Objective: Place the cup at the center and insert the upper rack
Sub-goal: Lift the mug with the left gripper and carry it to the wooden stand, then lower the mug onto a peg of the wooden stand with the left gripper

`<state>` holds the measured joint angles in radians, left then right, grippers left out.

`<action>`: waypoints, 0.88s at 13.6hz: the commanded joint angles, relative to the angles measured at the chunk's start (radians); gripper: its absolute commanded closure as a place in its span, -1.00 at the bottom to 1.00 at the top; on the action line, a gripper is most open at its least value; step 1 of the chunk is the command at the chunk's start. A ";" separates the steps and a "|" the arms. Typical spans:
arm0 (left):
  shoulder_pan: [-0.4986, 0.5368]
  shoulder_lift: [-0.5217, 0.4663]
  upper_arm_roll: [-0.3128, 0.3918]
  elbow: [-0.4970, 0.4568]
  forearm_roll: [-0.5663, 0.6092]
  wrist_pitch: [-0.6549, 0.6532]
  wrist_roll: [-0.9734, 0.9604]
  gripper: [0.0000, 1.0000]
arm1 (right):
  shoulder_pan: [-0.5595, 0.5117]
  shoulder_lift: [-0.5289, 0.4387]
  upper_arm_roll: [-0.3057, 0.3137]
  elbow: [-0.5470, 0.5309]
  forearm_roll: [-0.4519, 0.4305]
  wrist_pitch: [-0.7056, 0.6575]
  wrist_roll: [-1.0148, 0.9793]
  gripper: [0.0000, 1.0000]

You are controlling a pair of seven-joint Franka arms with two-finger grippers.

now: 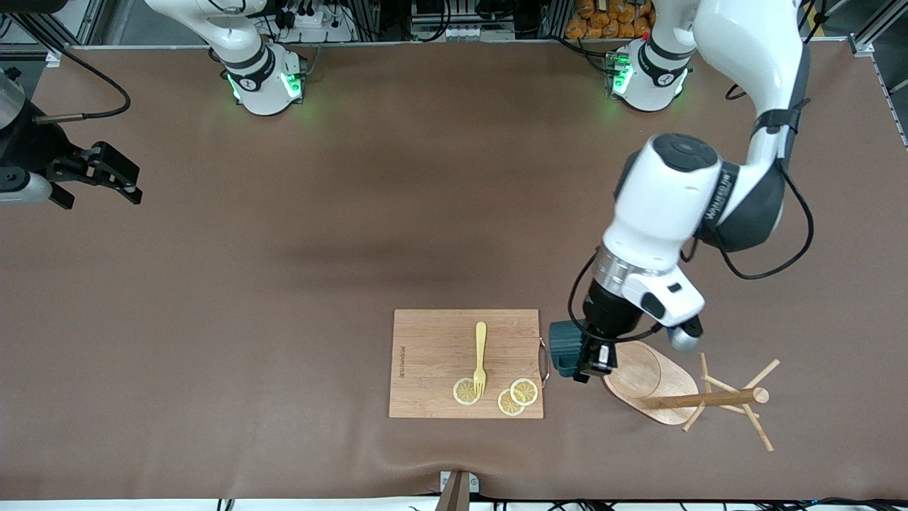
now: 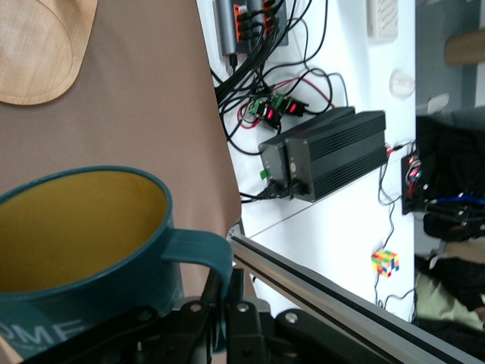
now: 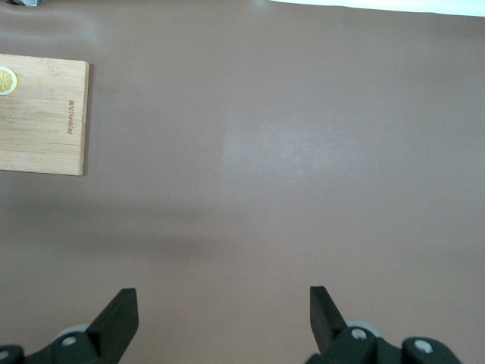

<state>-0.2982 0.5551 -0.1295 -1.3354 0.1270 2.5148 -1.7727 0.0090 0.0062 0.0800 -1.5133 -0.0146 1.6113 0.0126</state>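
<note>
The dark teal cup (image 1: 565,349) with a yellowish inside (image 2: 76,227) hangs high over the table between the cutting board and the mug tree's base. My left gripper (image 1: 593,359) is shut on its loop handle (image 2: 198,254), the fingers (image 2: 241,292) pinching it from both sides. The light wooden rack has an oval base (image 1: 647,382), a round pole (image 1: 709,399) and thin angled pegs (image 1: 759,375); its base also shows in the left wrist view (image 2: 34,45). My right gripper (image 1: 106,174) waits open over bare table at the right arm's end (image 3: 223,303).
A rectangular wooden cutting board (image 1: 433,341) lies beside the cup, toward the right arm's end, carrying a yellow fork (image 1: 480,355) and three lemon slices (image 1: 523,391). Its corner shows in the right wrist view (image 3: 42,114). The table's front edge runs close below the board.
</note>
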 commanded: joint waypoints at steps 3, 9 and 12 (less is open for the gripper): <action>0.068 -0.006 -0.007 -0.010 -0.338 0.018 0.356 1.00 | 0.014 0.006 -0.006 0.019 -0.015 -0.014 -0.003 -1.00; 0.125 0.022 -0.007 -0.010 -0.558 0.013 0.528 1.00 | 0.014 0.006 -0.006 0.018 -0.015 -0.014 -0.003 -1.00; 0.143 0.022 -0.009 -0.010 -0.567 -0.010 0.599 1.00 | 0.014 0.006 -0.006 0.019 -0.015 -0.014 -0.003 -1.00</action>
<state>-0.1707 0.5851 -0.1283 -1.3432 -0.4190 2.5139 -1.2196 0.0101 0.0063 0.0801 -1.5133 -0.0164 1.6113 0.0126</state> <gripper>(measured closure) 0.947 0.000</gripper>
